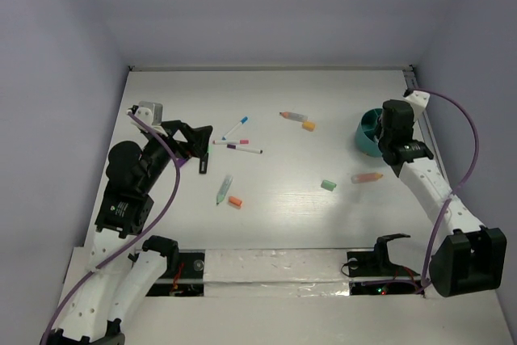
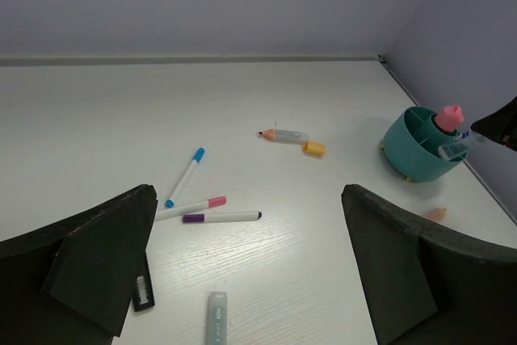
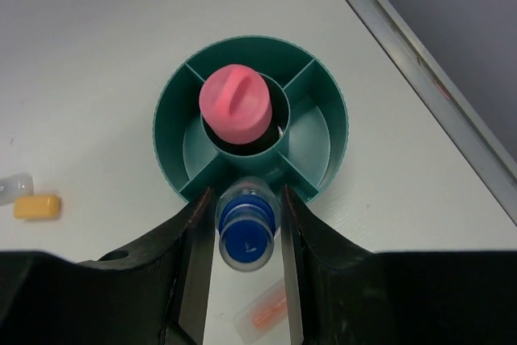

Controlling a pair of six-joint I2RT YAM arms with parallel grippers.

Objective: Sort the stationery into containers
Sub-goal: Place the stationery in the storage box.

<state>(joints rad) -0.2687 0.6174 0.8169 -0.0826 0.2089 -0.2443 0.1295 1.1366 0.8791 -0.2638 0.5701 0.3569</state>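
Note:
The teal holder (image 3: 166, 119) stands at the far right (image 1: 367, 131) with a pink-topped piece (image 3: 234, 103) in its middle cell. My right gripper (image 3: 245, 228) is over its near rim, shut on a clear tube with a blue cap (image 3: 246, 236) that leans into the near compartment. My left gripper (image 2: 250, 280) is open and empty above the left table (image 1: 198, 147). Beyond it lie blue-capped (image 2: 186, 175), pink-capped (image 2: 194, 206) and purple-capped (image 2: 220, 217) markers. A pale green pen (image 2: 216, 317) lies on the table.
A clear tube (image 1: 292, 115) and an orange eraser (image 1: 308, 125) lie mid-table. Another orange eraser (image 1: 235, 201), a green eraser (image 1: 328, 186) and a clear orange piece (image 1: 367, 177) lie nearer. A small black item (image 2: 142, 288) lies by the left finger. Walls border the table.

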